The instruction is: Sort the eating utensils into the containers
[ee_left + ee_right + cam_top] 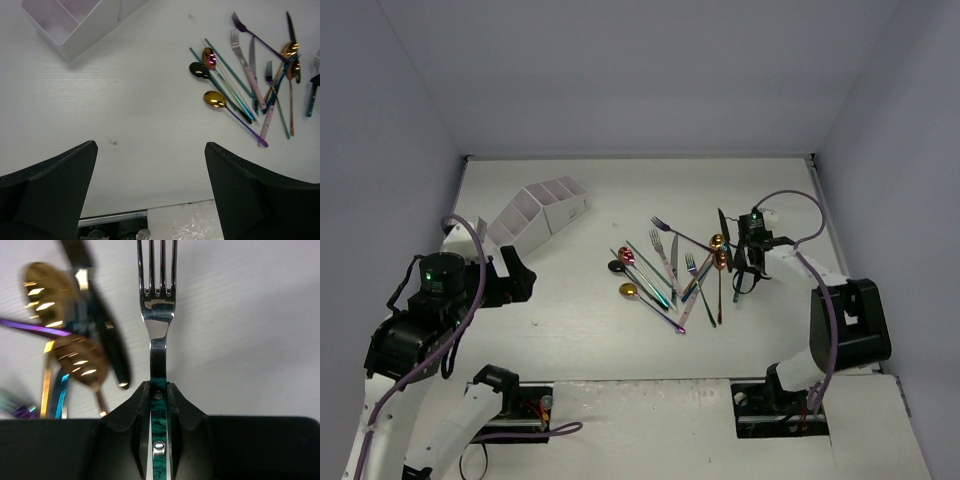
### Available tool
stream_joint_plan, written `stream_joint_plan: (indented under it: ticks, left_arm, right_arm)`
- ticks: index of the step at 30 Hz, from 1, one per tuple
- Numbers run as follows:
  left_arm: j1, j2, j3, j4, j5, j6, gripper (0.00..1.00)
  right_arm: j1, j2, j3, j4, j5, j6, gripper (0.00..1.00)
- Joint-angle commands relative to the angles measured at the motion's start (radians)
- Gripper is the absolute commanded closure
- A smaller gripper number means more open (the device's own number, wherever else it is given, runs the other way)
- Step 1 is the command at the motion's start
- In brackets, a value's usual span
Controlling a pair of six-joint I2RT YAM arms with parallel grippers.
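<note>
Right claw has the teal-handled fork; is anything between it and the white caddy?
The loose utensil pile lies flat on the table between the fork in the right claw and the caddy at far left; a lifted carry would likely clear it. The left claw sits open beside the caddy, off that line.

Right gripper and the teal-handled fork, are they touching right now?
Touching. The right wrist view shows the right gripper with its fingers pressed against both sides of the teal-handled fork, no gap visible at the handle.
</note>
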Motion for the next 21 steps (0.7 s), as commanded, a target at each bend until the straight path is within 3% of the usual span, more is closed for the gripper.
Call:
stream_joint_plan:
  ticks: [1,7,13,21]
  left_arm:
    - [-0.001,0.071,0.08,0.152,0.143,-0.056,0.13]
    - [-0.002,0.197,0.159,0.311,0.341,-0.136,0.13]
    - [-0.048,0.311,0.238,0.462,0.363,-0.181,0.13]
    - [-0.335,0.496,0.369,0.563,0.098,-0.084,0.13]
  right_arm:
    - [0.093,-0.216,0.087,0.012,0.006,-0.111,1.0]
    - [0.264,-0.417,0.185,0.029,-0.093,-0.285,1.0]
    - [0.428,-0.472,0.244,0.082,-0.252,-0.374,1.0]
    - [0.574,-0.407,0.323,0.165,-0.372,-0.398,1.0]
